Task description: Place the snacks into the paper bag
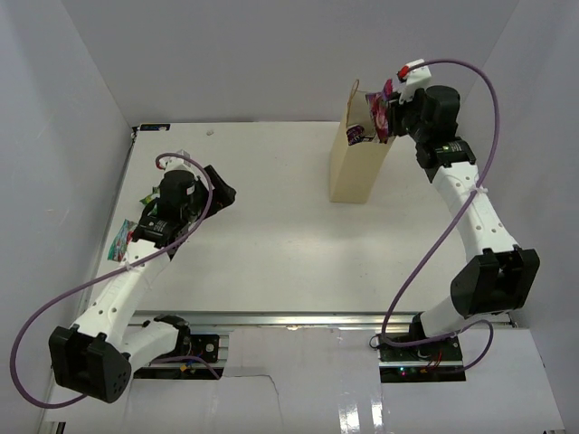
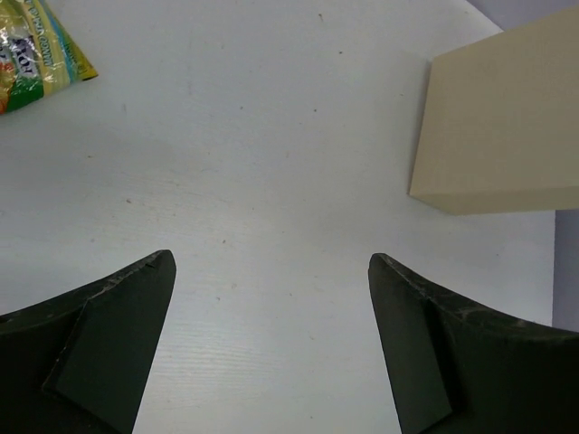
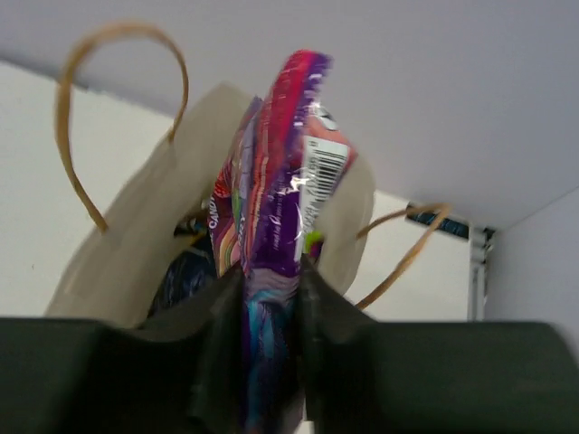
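Midway, clamping candy bag [image 3: 280, 181] in right gripper [image 3: 270, 298] over paper bag [image 1: 357, 167], leaving left gripper [image 2: 271, 344] agape, yellow packet [image 2: 41, 50] unbagged upper left.

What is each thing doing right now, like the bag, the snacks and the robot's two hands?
paper bag, standing upright, mouth open.
pink candy bag, pinched in the right gripper at the paper bag's mouth.
dark purple packet, inside the paper bag.
yellow-green packet, lying flat on the table.
teal-white packet, lying at the table's left edge.
right gripper, shut on the pink candy bag.
left gripper, open and empty above the table.
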Action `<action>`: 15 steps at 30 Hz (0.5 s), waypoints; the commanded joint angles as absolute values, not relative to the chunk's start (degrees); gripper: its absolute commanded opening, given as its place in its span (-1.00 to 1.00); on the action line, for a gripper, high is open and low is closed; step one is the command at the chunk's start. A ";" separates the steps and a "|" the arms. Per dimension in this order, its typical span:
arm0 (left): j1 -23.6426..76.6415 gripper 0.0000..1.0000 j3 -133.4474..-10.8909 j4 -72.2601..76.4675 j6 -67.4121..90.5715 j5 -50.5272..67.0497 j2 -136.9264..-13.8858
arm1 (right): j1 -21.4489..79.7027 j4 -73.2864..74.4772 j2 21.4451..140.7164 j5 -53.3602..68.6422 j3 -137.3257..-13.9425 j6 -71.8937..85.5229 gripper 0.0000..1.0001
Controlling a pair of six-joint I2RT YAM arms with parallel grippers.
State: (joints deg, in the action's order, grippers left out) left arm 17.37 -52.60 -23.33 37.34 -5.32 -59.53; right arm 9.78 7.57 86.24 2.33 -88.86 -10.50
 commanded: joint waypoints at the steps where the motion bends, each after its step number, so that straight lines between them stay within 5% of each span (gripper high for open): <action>1: 15.13 0.96 -54.58 -25.93 38.76 -4.93 -61.42 | 9.84 4.57 84.81 5.86 -87.98 -12.30 -0.18; 3: 11.88 0.96 -54.75 -26.10 39.90 -1.61 -63.01 | 9.93 5.27 84.73 7.90 -87.63 -13.88 0.51; 5: 7.68 0.96 -55.37 -26.80 41.82 -0.09 -65.90 | 9.84 5.27 83.77 9.13 -87.80 -14.93 0.83; 8: 3.01 0.96 -57.12 -29.17 45.33 1.76 -70.46 | 9.76 7.99 81.57 15.97 -88.94 -19.48 0.96; 15: -4.83 0.96 -64.68 -32.26 45.62 -4.31 -82.34 | 9.67 17.75 75.07 33.57 -83.69 -26.89 0.93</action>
State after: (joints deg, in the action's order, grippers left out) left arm -2.28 -60.80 -30.79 45.34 -2.33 -80.18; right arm 9.76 14.00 78.28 24.38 -85.58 -22.33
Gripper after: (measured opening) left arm 0.979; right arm 0.962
